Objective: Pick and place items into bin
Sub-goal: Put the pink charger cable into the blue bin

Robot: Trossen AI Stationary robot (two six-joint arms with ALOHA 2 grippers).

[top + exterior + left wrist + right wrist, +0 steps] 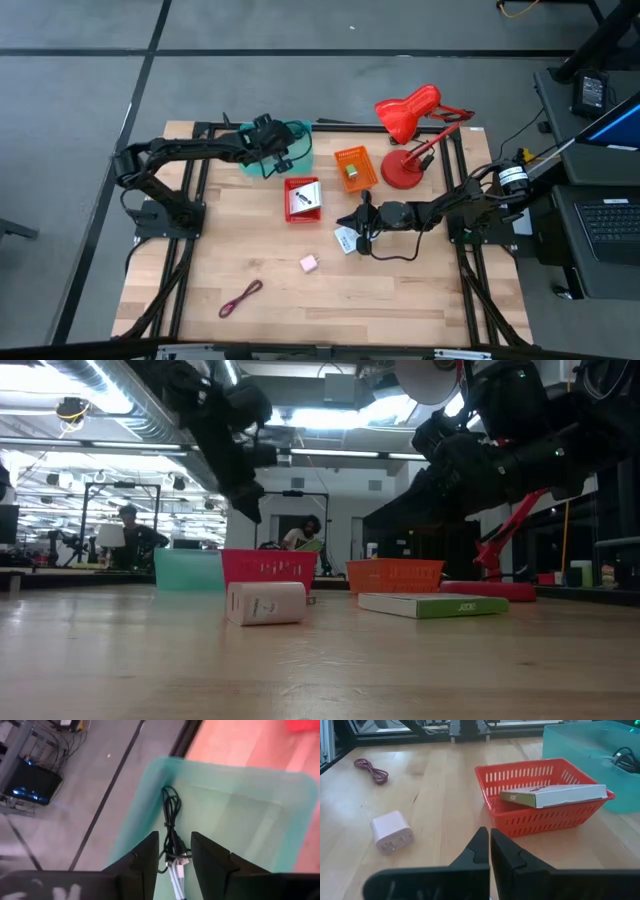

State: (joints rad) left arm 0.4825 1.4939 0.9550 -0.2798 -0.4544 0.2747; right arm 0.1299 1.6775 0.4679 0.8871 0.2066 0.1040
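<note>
1. Robotics lab or workshop, open-plan, industrial look.
2. Wooden table (pixel 330 300) on a black metal frame (pixel 190 250), standing on a grey floor (pixel 80 90) marked with dark lines.
3. Low view: exposed ceiling ducts (pixel 110 400) and strip lights (pixel 330 415), more rigs and stands in the background.
4. People (pixel 130 530) sit at workstations far behind the table.
5. Laptop (pixel 610 225) and electronics on a bench beside the table; cables (pixel 50 740) and a lit device (pixel 27 785) on the floor.

The floor (pixel 300 30) is grey, crossed by dark lines. A wooden counter (pixel 400 290) stands on it. A laptop (pixel 605 225) sits at the right. Behind, ceiling lights (pixel 330 420) shine, and a person (pixel 128 535) sits.
</note>
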